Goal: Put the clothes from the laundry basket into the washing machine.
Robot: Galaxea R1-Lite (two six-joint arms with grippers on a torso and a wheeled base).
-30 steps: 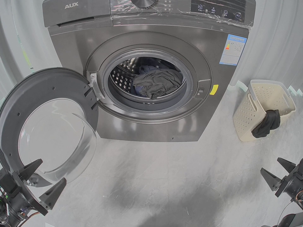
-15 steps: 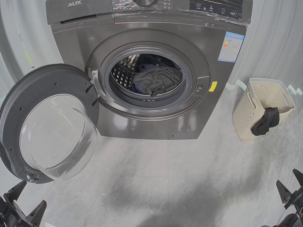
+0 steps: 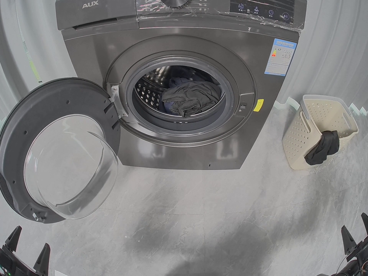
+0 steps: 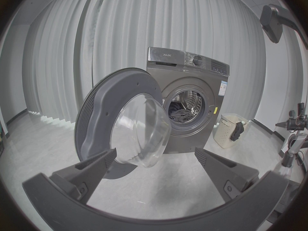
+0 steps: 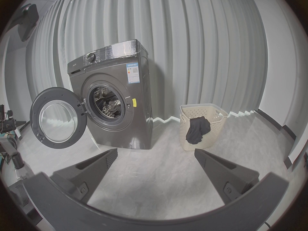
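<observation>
Fingers [image 4: 93, 164] of L gripper [image 4: 155, 149] & R gripper [image 5: 156, 149] spread wide, empty; dark garment [image 3: 324, 148] draped over laundry basket [image 3: 299, 138] rim.

We have drawn our left end effector [image 3: 31, 237] and right end effector [image 3: 353, 221] lower, into the head view's bottom corners.

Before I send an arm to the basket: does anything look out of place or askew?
A black garment hangs over the laundry basket's rim, dangling down its outer wall instead of lying inside. Nothing else stands out: washing machine door open, grey clothes in the drum.
</observation>
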